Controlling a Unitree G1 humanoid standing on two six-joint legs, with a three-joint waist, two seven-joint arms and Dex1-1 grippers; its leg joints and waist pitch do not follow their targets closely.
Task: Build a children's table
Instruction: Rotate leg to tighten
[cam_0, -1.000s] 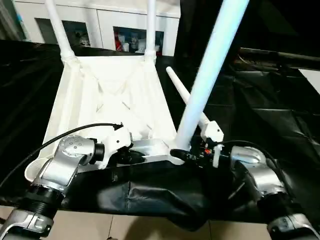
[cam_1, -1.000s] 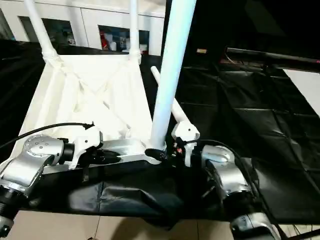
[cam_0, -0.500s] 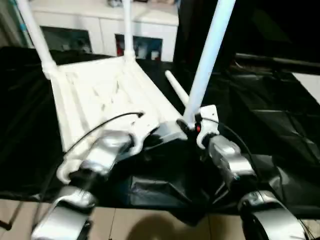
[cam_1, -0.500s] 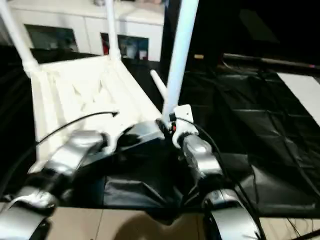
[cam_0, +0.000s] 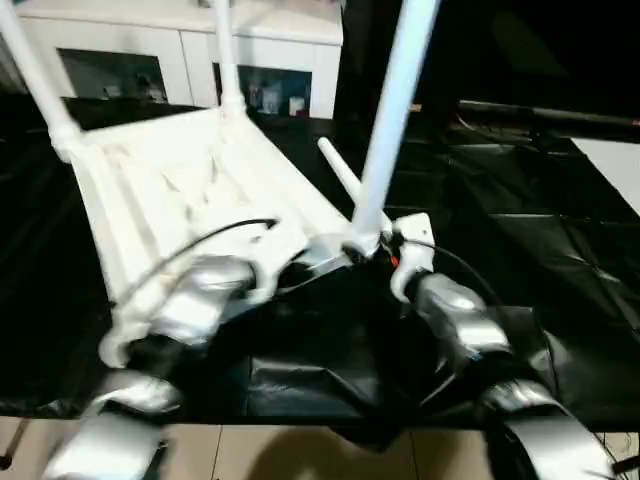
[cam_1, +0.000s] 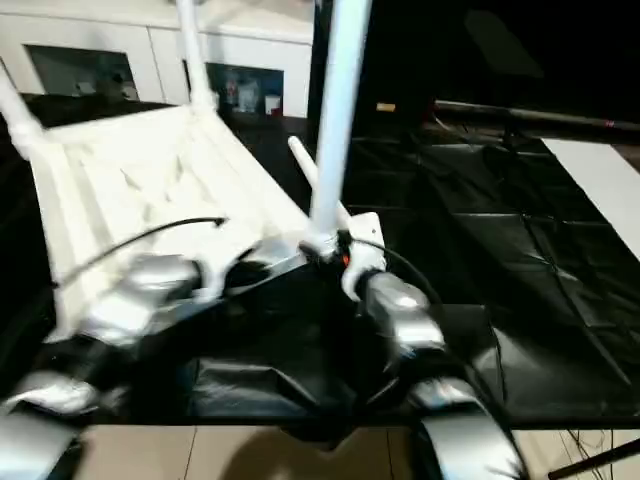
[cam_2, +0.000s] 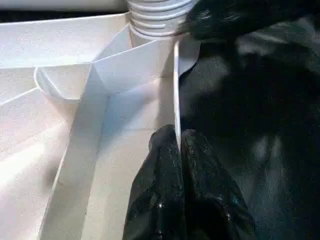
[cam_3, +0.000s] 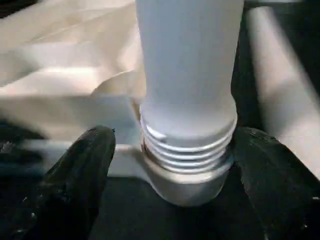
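**Table top swung round; right fingers let go of the near-right leg**

Over the last second the upturned table top (cam_0: 190, 190) turned on the black sheet. It had lain square to the robot; now it lay skewed, its far edge swung to the left and its near-right corner socket (cam_3: 187, 182) carried farther from the robot. The three standing legs moved with it, and the near-right leg (cam_0: 395, 110), which had slanted steeply to the right, stood closer to upright. Both silver forearms reached farther in. The right gripper (cam_3: 175, 165) had been tight against that leg's base; its fingers (cam_3: 82, 165) spread, and now stood clear on either side of the threaded end.
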